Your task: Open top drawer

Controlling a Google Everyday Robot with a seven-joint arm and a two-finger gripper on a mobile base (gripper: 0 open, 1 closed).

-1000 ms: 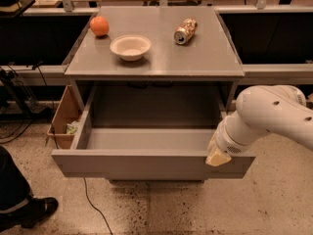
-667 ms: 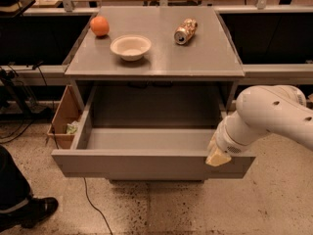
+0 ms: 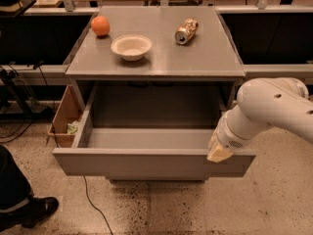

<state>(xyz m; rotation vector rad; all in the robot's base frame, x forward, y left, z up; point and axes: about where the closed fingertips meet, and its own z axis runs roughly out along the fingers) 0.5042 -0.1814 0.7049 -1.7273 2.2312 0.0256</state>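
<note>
The top drawer [image 3: 146,163] is a wide grey drawer pulled far out from under the grey tabletop [image 3: 156,53]. Its inside looks empty. Its plain flat front panel faces me at the bottom. My gripper [image 3: 219,152] is at the right end of the drawer's front rim, on the top edge of the panel. The white arm [image 3: 266,109] comes in from the right.
On the tabletop are an orange [image 3: 100,26], a white bowl [image 3: 131,47] and a can lying on its side [image 3: 186,31]. A cardboard box [image 3: 66,116] stands at the left of the cabinet. A person's shoe and leg [image 3: 27,207] are at bottom left. A cable [image 3: 90,195] runs on the floor.
</note>
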